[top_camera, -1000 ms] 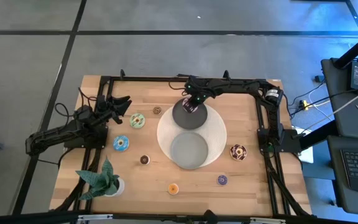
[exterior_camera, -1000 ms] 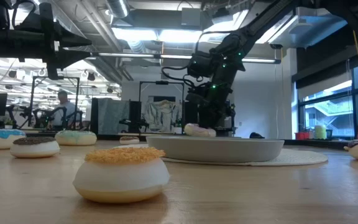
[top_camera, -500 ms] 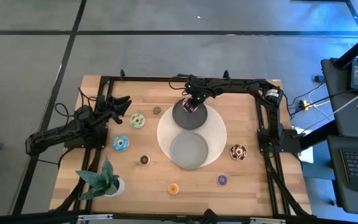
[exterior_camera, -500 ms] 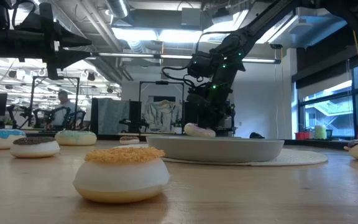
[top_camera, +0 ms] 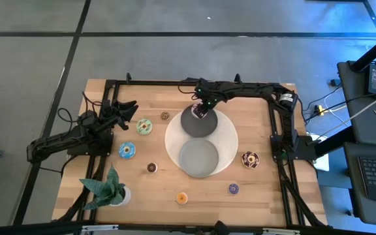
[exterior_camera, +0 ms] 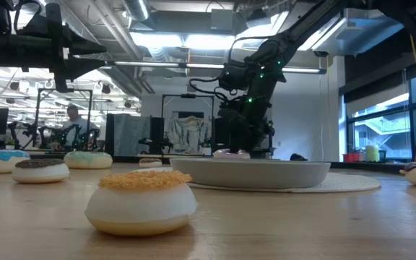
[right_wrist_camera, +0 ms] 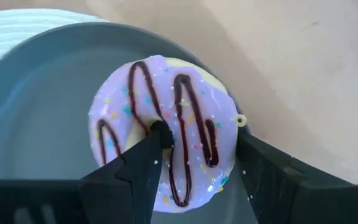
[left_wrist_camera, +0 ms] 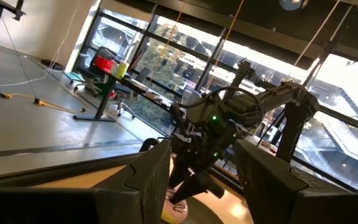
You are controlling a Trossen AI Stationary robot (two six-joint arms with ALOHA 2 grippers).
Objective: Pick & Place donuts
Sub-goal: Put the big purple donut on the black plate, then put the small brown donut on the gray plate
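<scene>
A lavender-iced donut [right_wrist_camera: 166, 143] with chocolate drizzle lies flat in the far grey dish [top_camera: 198, 123]. My right gripper [right_wrist_camera: 197, 155] stands open over it, pointing down, one finger at the hole and the other outside the rim. Other donuts lie on the wood: green [top_camera: 143, 126], blue [top_camera: 127, 150], sprinkled chocolate [top_camera: 250, 159], and minis in brown [top_camera: 152, 168], orange [top_camera: 182, 198] and purple [top_camera: 234, 188]. My left gripper [top_camera: 128, 108] waits open above the table's left side. My right gripper comes from above with one fingertip [right_wrist_camera: 157, 134] in the donut's hole and the other finger [right_wrist_camera: 253, 158] just outside its rim [right_wrist_camera: 232, 134]. I cannot tell whether either finger touches it. The donut rests flat on the dish's floor.
A second grey dish [top_camera: 198, 158] sits nearer on the same white round mat [top_camera: 227, 140]. A green potted plant [top_camera: 106, 188] stands at the near left corner. Another small brown donut [top_camera: 165, 116] lies left of the far dish. Black frame rails [top_camera: 279, 140] run along the table's edges.
My right gripper has opened and let go of the lavender donut, which has sunk a little and now lies low in the far dish.
</scene>
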